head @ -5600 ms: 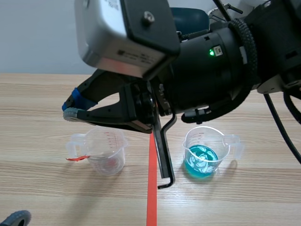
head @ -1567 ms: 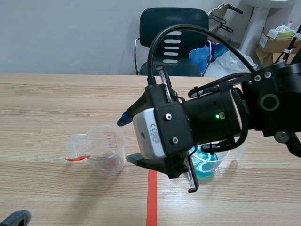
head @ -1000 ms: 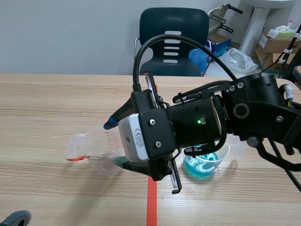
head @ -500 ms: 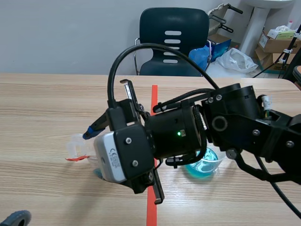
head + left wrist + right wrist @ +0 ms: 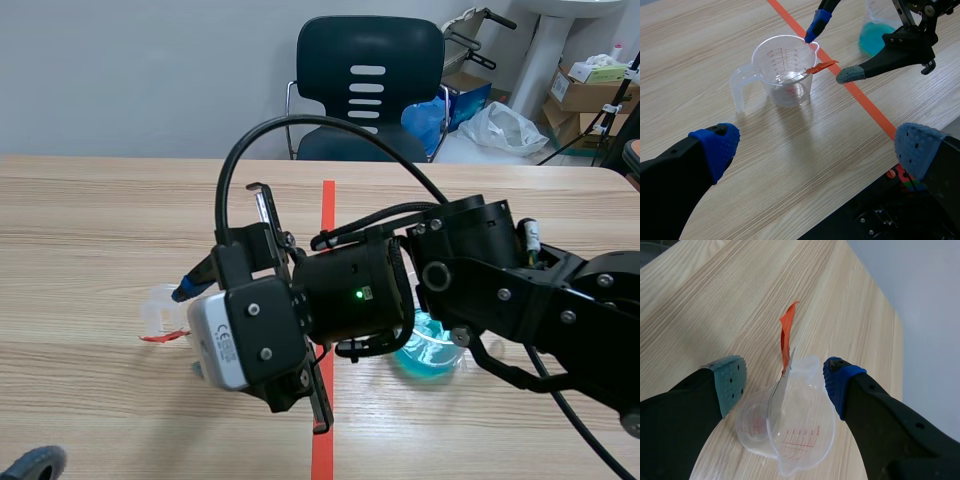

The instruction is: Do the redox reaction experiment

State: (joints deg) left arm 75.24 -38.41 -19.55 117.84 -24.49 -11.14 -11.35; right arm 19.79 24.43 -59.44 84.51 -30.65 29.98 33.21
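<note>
Clear plastic forms the measuring cup (image 5: pixel 784 70) that stands upright on the pale wood table (image 5: pixel 695 45), just beside the orange-red tape line (image 5: pixel 865 102); red graduation marks run down its wall, their figures too small to read, and a faint pink tinge shows at its bottom; a thin strip (image 5: pixel 786 340) with an orange-red end leans inside it, that end jutting out over the rim; the right gripper (image 5: pixel 785 377) hangs over the cup with its fingers half open and holding nothing, the blue pad (image 5: pixel 817 22) close by the rim at the spout side, the grey-green pad (image 5: pixel 852 75) out past the strip's coloured end and apart from the cup wall; in the scene view the right arm reaches past the tape line and hides most of the cup, only its handle showing; the grey-white camera housing (image 5: pixel 235 345) on that wrist bears a "CE" mark; a second clear cup holding blue liquid (image 5: pixel 432 345) stands on the other side of the tape line, partly behind the arm; the left gripper (image 5: pixel 817 147) hovers near the table's near edge, well apart from the measuring cup, its blue-padded fingers (image 5: pixel 715 147) wide apart and empty; a dark chair (image 5: pixel 370 75) stands beyond the table's far edge.
</note>
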